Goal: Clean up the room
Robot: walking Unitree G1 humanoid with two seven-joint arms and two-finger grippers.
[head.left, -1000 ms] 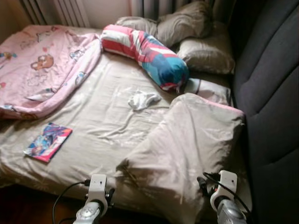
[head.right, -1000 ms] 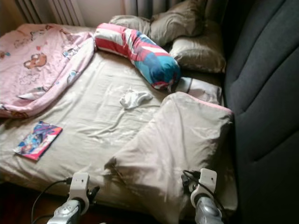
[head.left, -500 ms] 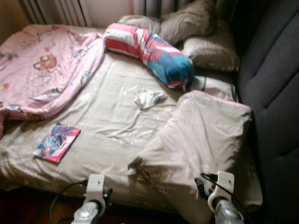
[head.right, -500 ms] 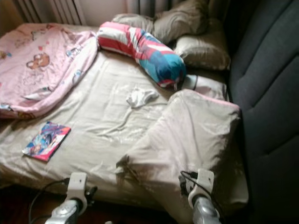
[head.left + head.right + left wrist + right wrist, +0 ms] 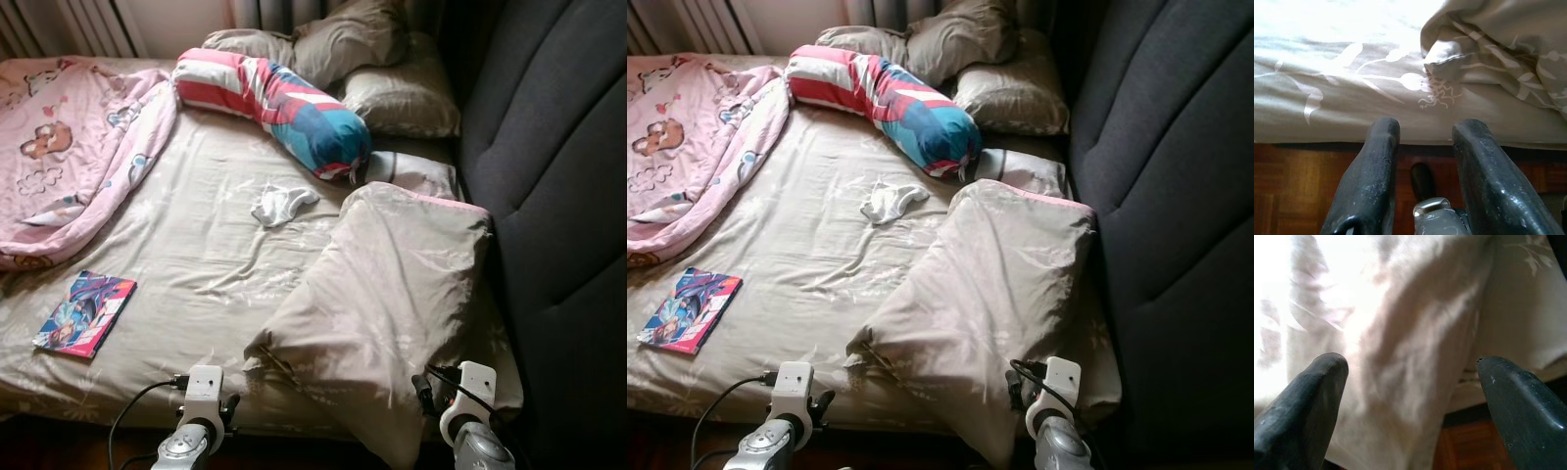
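Left eye view gives me the bed with its beige sheet, and the dark padded headboard along the right side. On the far left lies a pink blanket printed with cartoon bears; I cannot read any writing on it. A big beige pillow lies near right, a striped bolster far. A small white cloth sits in the middle, and a colourful booklet near left; its cover text is too small to read. My left gripper is low before the mattress edge, fingers a little apart, empty. My right gripper points at the pillow, spread wide, empty.
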